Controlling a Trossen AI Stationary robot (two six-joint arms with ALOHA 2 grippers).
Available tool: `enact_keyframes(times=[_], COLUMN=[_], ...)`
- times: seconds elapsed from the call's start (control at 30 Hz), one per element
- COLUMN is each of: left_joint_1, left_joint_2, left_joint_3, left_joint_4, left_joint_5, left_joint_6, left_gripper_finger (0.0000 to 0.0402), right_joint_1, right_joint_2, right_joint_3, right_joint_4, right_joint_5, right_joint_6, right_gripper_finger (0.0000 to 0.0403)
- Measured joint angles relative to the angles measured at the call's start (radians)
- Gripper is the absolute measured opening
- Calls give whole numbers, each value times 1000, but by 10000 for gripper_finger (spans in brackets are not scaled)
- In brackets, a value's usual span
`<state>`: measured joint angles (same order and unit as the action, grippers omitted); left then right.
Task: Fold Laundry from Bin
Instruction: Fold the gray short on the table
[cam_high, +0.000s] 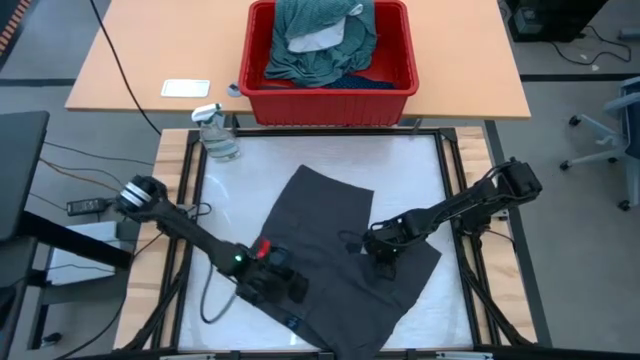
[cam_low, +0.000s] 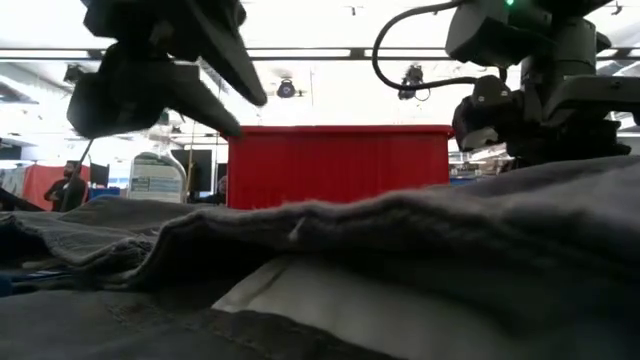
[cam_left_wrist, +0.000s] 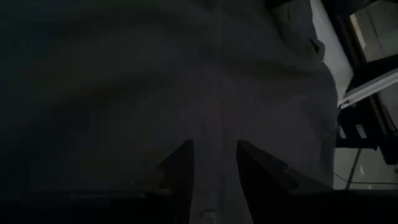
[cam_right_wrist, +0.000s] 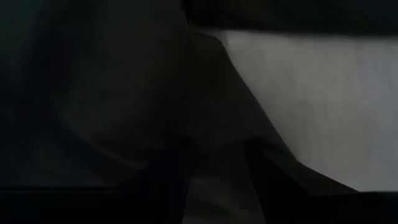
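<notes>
The dark grey piece (cam_high: 340, 250) lies spread on the desk (cam_high: 420, 160), the bin (cam_high: 330, 95) behind it. The left claw (cam_high: 285, 288) hovers parted over the cloth; it should pinch one edge squarely. The right claw (cam_high: 385, 258) presses low (its grip cannot be told). The wrist views show mostly dim fabric.

A garment (cam_high: 340, 250) lies spread on the surface (cam_high: 430, 170) between both arms, with the laundry-filled bin (cam_high: 330, 95) behind it and a bottle (cam_high: 215, 135) at the far left corner.
</notes>
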<state>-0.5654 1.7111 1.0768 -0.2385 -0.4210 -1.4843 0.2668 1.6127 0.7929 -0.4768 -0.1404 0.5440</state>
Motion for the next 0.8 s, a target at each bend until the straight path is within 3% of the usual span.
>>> enact_keyframes(times=[0.2,0.4,0.8], left_joint_1=[-65,-122,-93], left_joint_2=[153,245,294], left_joint_3=[146,202,202], left_joint_4=[-1,-4,-47], left_joint_5=[30,39,162], left_joint_6=[-154,-257,-169], left_gripper_finger=[124,124,123], right_joint_1=[-10,-24,-29], right_joint_2=[-4,-4,5], right_joint_3=[-3,-5,-5], right_joint_4=[47,50,89], right_joint_5=[2,-17,72], right_joint_6=[-93,-97,139], right_gripper_finger=[171,171,171])
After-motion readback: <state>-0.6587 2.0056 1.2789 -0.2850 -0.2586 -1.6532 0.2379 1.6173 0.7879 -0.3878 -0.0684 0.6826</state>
